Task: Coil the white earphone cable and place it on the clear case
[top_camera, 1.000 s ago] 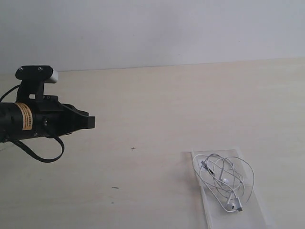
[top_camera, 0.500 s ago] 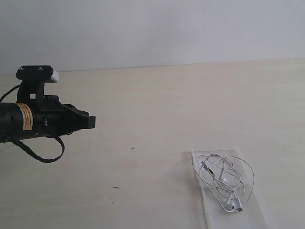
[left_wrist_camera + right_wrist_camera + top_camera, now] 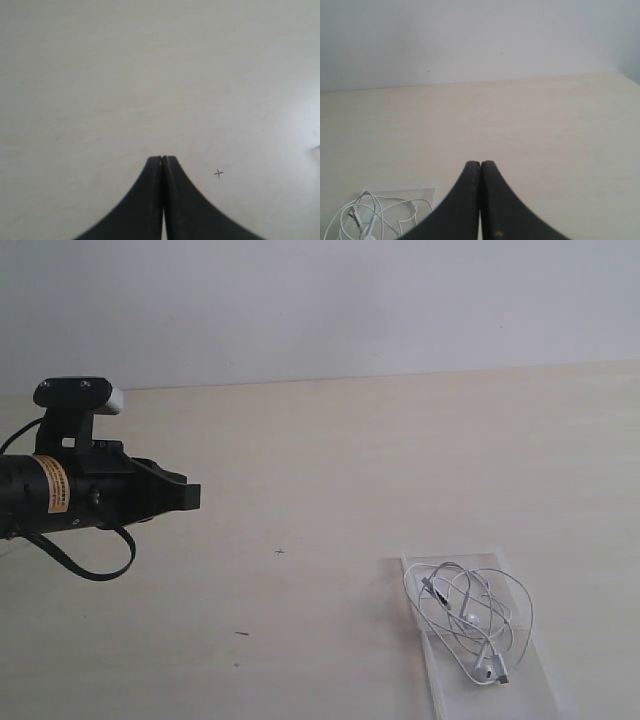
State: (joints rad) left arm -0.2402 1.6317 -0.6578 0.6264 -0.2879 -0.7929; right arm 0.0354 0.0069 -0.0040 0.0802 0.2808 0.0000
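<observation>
While the white earphone cable (image 3: 468,620) lies in loose overlapping loops on the clear case (image 3: 520,695), neither arm touches it. The case sits flat on the bench (image 3: 330,460) at the lower right of the exterior view. Its long axis runs from the far left corner toward the near right. The earbuds (image 3: 488,670) rest at the nearer end of the coil. One loop bulges out to the case's right edge; whether it overhangs I cannot tell.

Left gripper (image 3: 190,496): jaws pressed together, nothing between them, held above bare bench at the left of the exterior view, nose pointing right. The cable is well apart from it, to its right and nearer the camera, beyond a small cross mark (image 3: 280,551).

Right gripper (image 3: 480,164): jaws likewise closed tight and empty. It does not appear in the exterior view. Its wrist view catches the case corner and part of the coil at the picture's edge, just to one side of the jaws.

Judgement: the task looks essentially complete, with the coil placed on the case. If any tidying of the stray loop is needed, the right arm is the nearer one, and it would have to part its jaws first.
</observation>
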